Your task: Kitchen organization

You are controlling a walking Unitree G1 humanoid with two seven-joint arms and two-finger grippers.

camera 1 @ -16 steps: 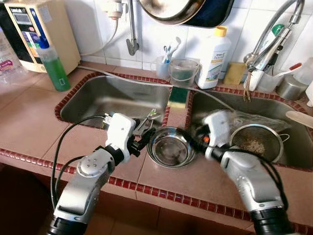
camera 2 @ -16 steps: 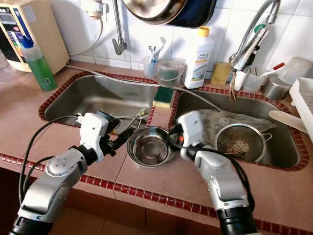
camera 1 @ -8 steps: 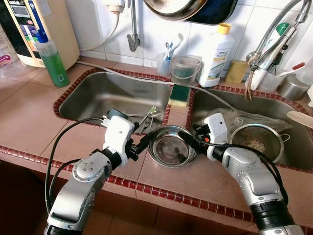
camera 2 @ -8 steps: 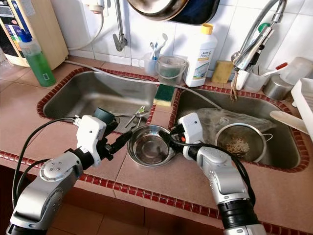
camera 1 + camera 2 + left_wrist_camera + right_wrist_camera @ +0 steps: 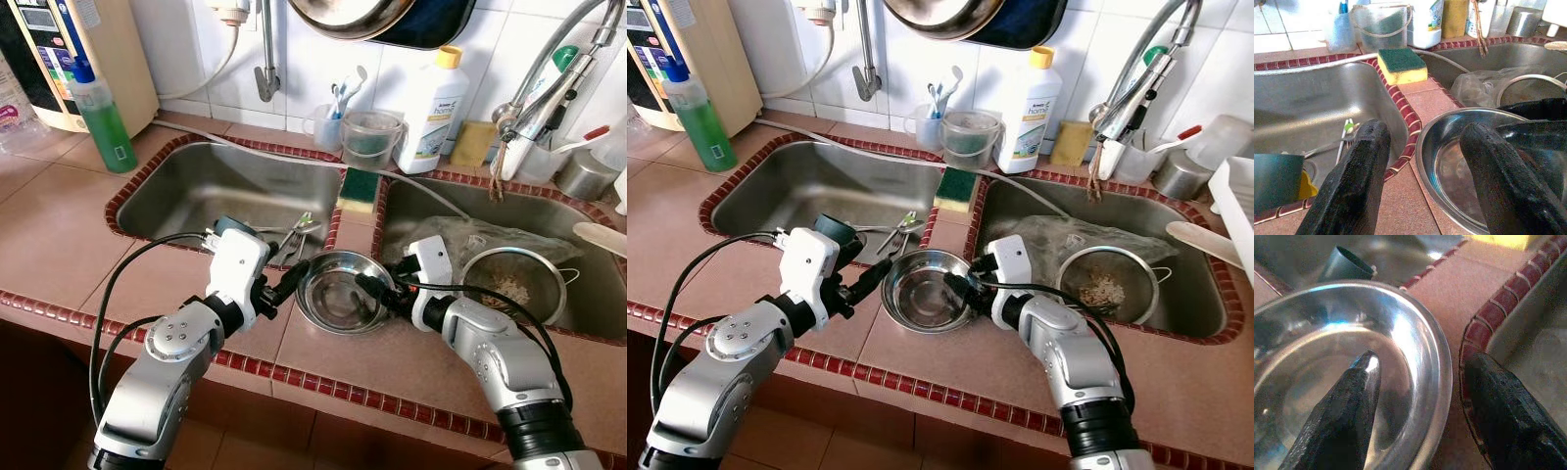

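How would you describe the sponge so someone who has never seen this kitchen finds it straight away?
Start at the double steel sink set in the brown tiled counter. On the tiled strip dividing its two basins, toward the wall, lies the sponge. It is a flat block, green on top and yellow beneath, unlike the round steel bowl in front.

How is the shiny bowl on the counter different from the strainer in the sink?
The steel bowl sits on the tiled counter between the two sinks; the mesh strainer sits down in the right sink. The bowl has solid, smooth walls and looks empty; the strainer is fine mesh with brownish scraps inside. The bowl has both grippers at its rim; the strainer has none. Both are round and silvery.
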